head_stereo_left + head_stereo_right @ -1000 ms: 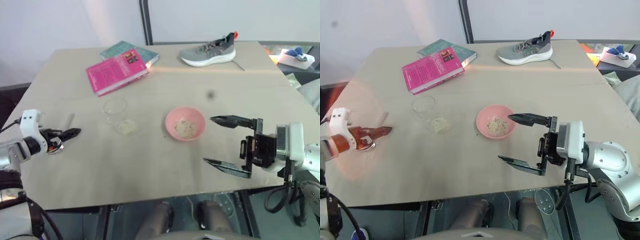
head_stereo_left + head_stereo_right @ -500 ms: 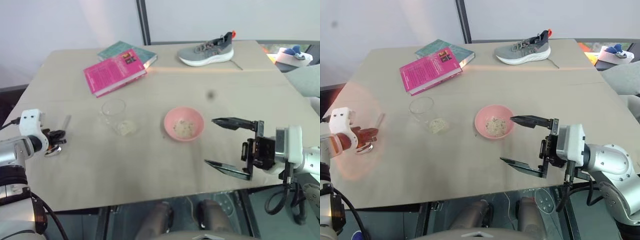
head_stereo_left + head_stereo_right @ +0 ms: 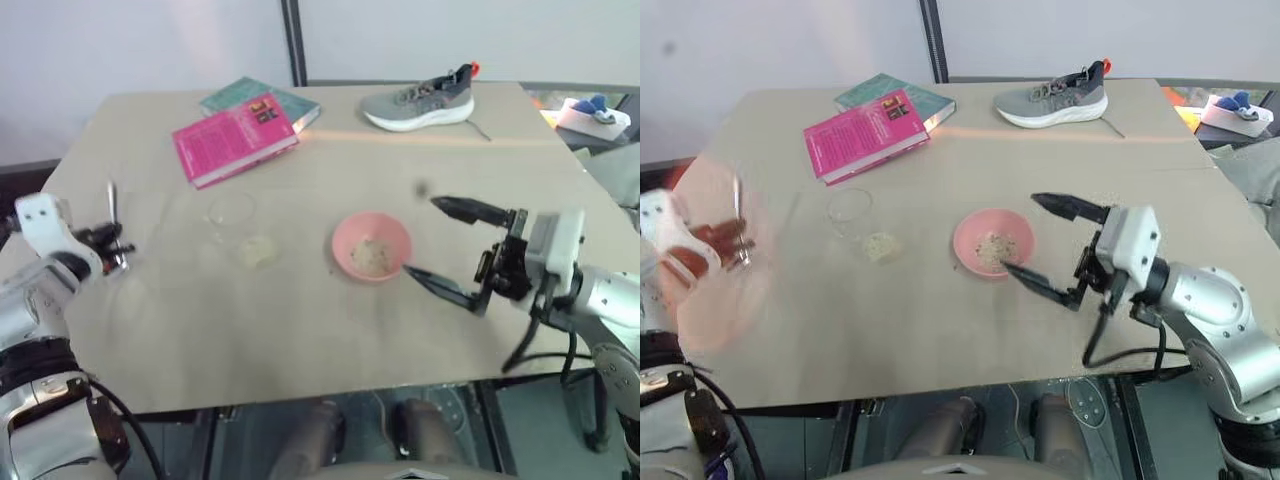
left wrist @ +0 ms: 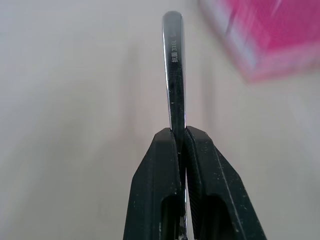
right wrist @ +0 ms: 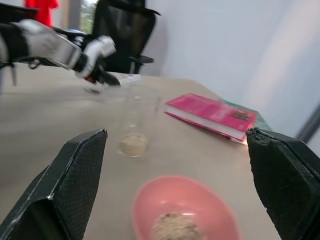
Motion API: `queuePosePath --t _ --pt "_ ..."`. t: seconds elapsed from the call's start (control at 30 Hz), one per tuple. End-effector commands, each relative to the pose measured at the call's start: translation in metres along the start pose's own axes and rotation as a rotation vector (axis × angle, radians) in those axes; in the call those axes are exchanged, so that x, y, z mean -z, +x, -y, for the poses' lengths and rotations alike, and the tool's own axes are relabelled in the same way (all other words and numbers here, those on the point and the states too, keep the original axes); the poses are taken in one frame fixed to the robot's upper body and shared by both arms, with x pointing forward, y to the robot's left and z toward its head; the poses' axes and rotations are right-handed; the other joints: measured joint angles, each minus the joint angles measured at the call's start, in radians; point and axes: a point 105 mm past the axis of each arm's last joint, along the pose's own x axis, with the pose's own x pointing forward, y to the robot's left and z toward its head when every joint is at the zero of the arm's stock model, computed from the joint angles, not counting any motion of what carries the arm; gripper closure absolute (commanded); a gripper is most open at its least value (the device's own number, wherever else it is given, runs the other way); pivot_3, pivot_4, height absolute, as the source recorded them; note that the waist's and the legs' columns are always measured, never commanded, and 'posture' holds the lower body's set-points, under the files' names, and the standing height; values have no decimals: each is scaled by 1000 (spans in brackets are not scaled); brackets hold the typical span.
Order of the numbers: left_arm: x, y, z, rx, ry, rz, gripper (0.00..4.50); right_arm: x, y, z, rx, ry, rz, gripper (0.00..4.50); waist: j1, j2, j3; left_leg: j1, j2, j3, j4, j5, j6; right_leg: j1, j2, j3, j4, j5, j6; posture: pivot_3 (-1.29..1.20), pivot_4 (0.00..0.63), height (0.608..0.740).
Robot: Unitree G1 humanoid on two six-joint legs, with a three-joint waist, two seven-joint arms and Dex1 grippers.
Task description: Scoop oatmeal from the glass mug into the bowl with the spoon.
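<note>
Spoon (image 4: 173, 65) handling is falling to the left gripper (image 3: 108, 243), whose jaws are clamping its handle, apparently above the table (image 3: 300, 330), beside the glass mug (image 3: 232, 222). The right gripper (image 3: 455, 250), jaws wide and empty, is flanking the bowl (image 3: 371, 247), probably to take over the spoon.

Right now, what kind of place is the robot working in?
Probably an office or lab set up for testing, not a kitchen: a plain table with books and a sneaker set near a pink bowl, a black office chair and bare white walls behind.
</note>
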Motion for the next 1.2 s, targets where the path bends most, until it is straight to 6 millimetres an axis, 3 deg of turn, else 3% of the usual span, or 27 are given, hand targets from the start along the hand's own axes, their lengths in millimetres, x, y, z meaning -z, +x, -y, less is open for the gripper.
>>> queuePosePath --t 0.03,0.13,0.23,0.37,0.47,0.6,1.0,1.1,1.2 --pt "-101 -6 33 127 91 384 4467 -9 8 26 96 -67 -113 0 3 0 0 -1 -1 0 0 0 0 -1 -1 -1 0 0 0 0 150 740" --pt "-138 -7 75 309 229 501 4467 -18 28 42 73 14 -82 0 -2 -1 0 -12 -1 -2 4 0 0 -10 -2 -4 0 1 -1 0 150 740" --pt "-156 -13 130 546 448 605 4467 -28 56 68 139 72 -42 0 -9 0 0 -15 -1 -1 3 1 0 -12 -2 -5 -1 1 -1 0 150 740" --pt "-141 -21 197 851 699 678 4467 -54 100 93 200 198 78 0 -30 0 0 -16 -1 0 2 1 0 -14 -3 -6 -1 1 -1 0 150 740" --pt "-125 -25 226 999 786 713 4467 -71 122 104 220 320 155 0 -43 0 0 -18 -1 1 2 1 1 -18 -4 -10 -1 1 -1 0 150 740" --pt "-118 -32 247 1115 807 769 4467 -84 135 108 219 386 208 0 -66 1 0 -31 -2 0 8 1 1 -29 -6 -16 6 1 -1 0 150 740" --pt "-115 -40 270 1203 816 844 4467 -91 145 92 115 490 238 0 -87 3 1 -31 -2 0 17 1 1 -29 -6 -16 12 1 -2 0 150 740" --pt "-115 -41 272 1207 822 847 4500 -92 145 93 113 502 244 749 -85 3 1 -31 -2 0 17 1 1 -29 -6 -16 13 1 -2 0 150 740" --pt "-116 -41 274 1208 824 853 4500 -91 145 93 109 505 240 2161 -85 3 1 -31 -2 0 17 1 1 -29 -6 -16 12 1 -2 0 150 740"
